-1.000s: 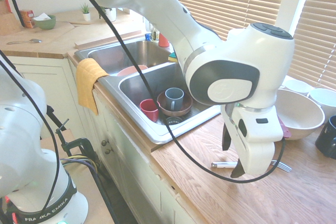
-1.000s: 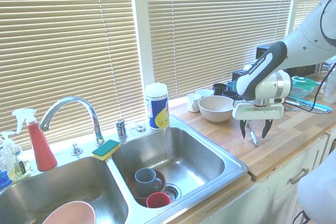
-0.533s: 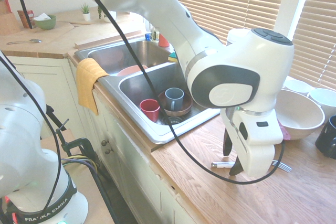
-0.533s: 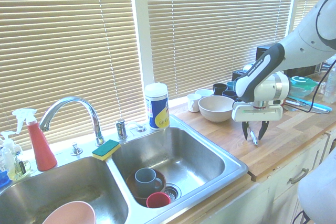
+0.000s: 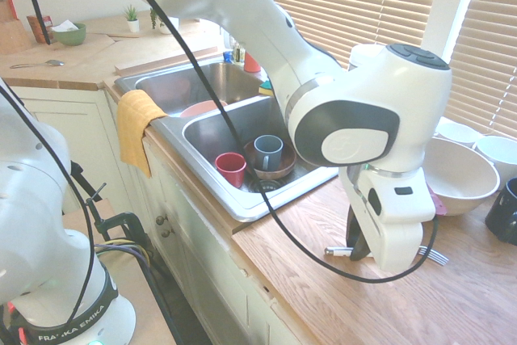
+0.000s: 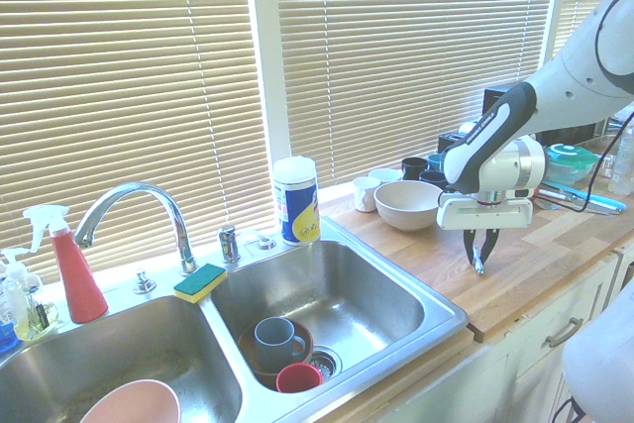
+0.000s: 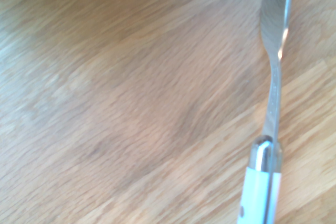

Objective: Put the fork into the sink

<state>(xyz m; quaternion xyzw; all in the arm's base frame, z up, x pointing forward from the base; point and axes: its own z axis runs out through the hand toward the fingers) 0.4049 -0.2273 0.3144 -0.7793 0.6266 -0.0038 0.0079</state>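
The fork [image 5: 386, 254] lies flat on the wooden counter [image 5: 315, 224], just beside the right basin of the sink [image 5: 230, 123], at about four o'clock from it in the first exterior view. Its long axis runs roughly nine to three there: white handle toward the sink, tines away from it, toward the big white bowl [image 5: 459, 175]. The hand [image 5: 361, 254] points straight down over the handle with its fingers drawn most of the way in around it; whether they already pinch it I cannot tell. Lifting, carrying and releasing are all left.
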